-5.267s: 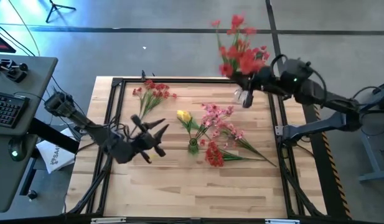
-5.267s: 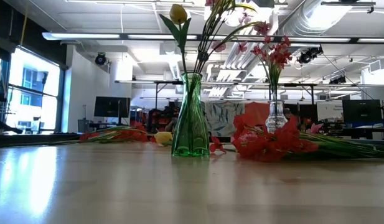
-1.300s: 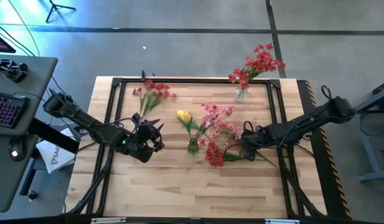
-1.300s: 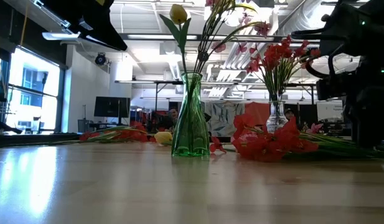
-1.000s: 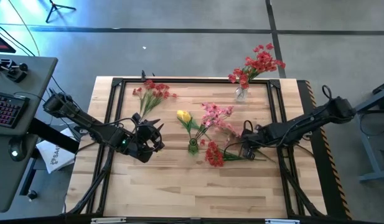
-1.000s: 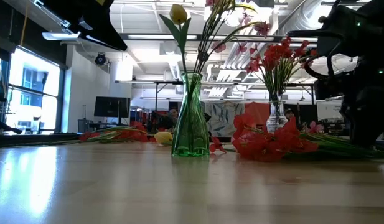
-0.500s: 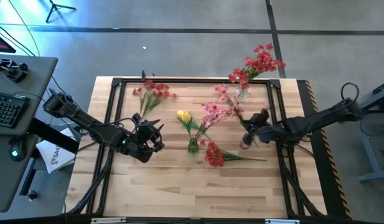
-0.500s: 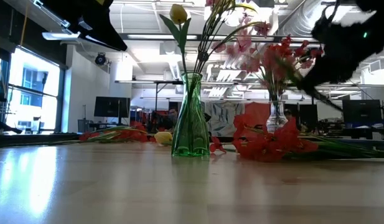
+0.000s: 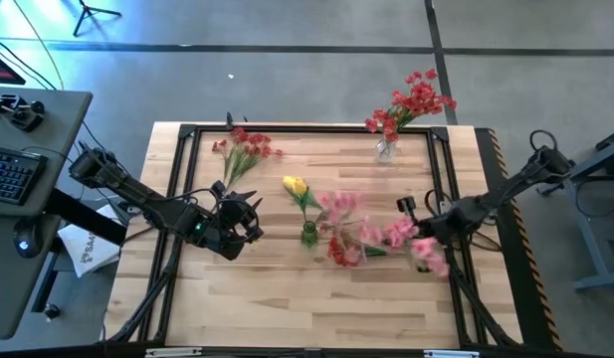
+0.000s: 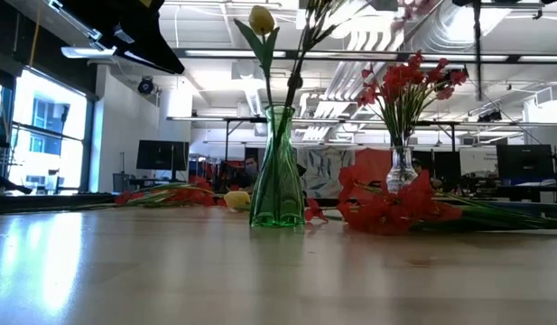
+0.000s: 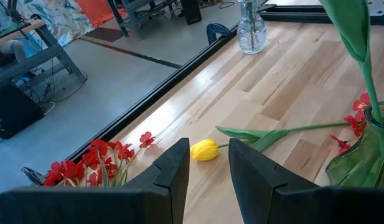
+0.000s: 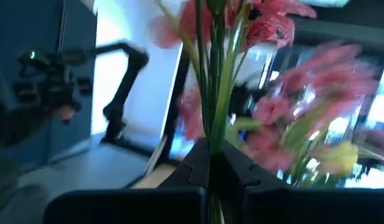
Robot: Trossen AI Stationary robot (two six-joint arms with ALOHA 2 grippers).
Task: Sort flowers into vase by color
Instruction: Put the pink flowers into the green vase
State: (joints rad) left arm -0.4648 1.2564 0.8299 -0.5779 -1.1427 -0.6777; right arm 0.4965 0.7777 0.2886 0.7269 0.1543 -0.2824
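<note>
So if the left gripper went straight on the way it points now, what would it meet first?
Most likely the yellow tulip lying on the table: the left gripper, fingers apart, frames it. Depth is unclear.

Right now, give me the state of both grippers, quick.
Left gripper: jaws open, holding nothing, hovering over the table near the yellow tulip.
Right gripper: jaws shut on the pink flowers, lifted off the table.
</note>
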